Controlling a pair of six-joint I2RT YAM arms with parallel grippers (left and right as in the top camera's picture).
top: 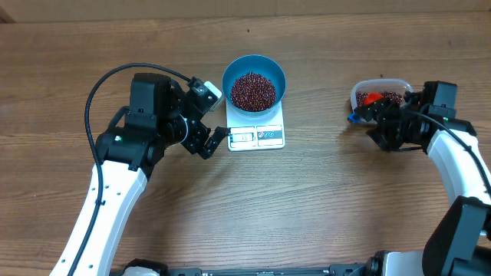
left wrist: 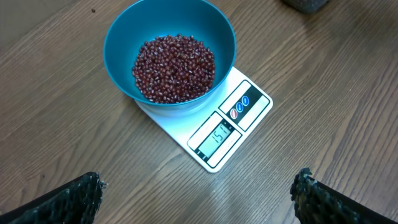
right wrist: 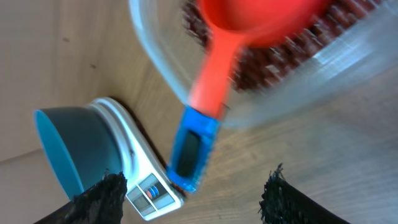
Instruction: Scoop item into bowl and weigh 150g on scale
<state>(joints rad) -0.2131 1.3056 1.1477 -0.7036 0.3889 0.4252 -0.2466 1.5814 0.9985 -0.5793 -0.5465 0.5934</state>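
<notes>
Many beans (top: 253, 90) in bowl (top: 228, 77) on scale (top: 257, 136), left gripper (top: 216, 143) just beside

Brown wood-grain table (top: 330, 207)

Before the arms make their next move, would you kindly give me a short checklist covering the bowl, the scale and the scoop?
1. Bowl seated on the scale: ok.
2. Beans contained in the bowl: not all, a couple seen on the table.
3. Display shows the target weight: cannot tell, the digits are too small to read for sure.
4. Left gripper open, empty, not touching the scale: ok.
5. Scoop parked in the clear tub, handle over the rim: ok.
6. Right gripper open, not clamped on the scoop: ok.
</notes>
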